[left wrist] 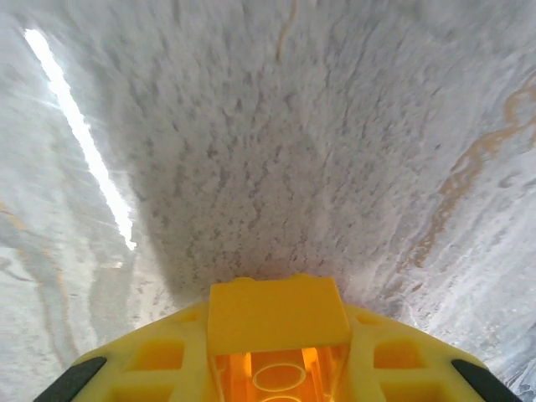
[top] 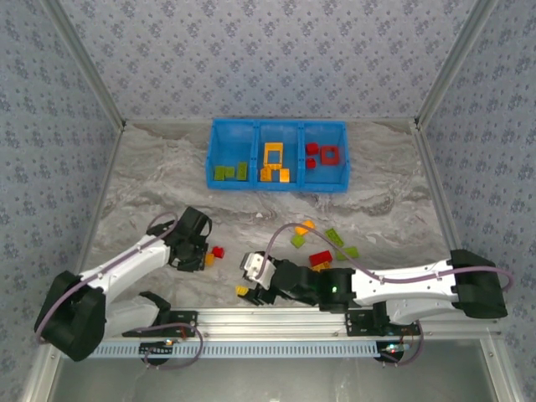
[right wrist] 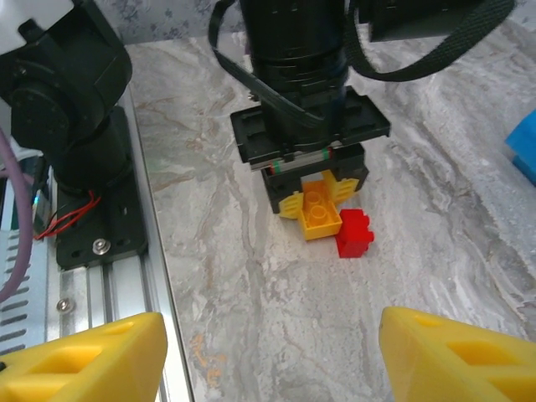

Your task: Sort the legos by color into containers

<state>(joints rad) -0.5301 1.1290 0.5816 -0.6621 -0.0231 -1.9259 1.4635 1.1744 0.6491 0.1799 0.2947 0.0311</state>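
My left gripper [left wrist: 276, 335] is shut on an orange-yellow brick [left wrist: 276, 314] just above the marble table. In the right wrist view the same left gripper [right wrist: 316, 201] points down with that brick [right wrist: 321, 211] in its yellow fingers. A red brick [right wrist: 353, 233] lies right beside it on the table. My right gripper [right wrist: 272, 335] is wide open with nothing between its fingers [right wrist: 92, 356], well above the table and facing the left gripper. From above, the left gripper [top: 203, 256] and right gripper [top: 248, 276] sit close together near the front. The blue tray [top: 276, 126] stands at the back.
The tray holds green bricks [top: 230, 172] on the left, orange-yellow ones [top: 273, 163] in the middle and red ones [top: 325, 155] on the right. Loose green, orange and red bricks [top: 322, 247] lie over the right arm's forearm area. The left arm's base [right wrist: 63, 109] and the metal rail [right wrist: 84, 293] border the front edge.
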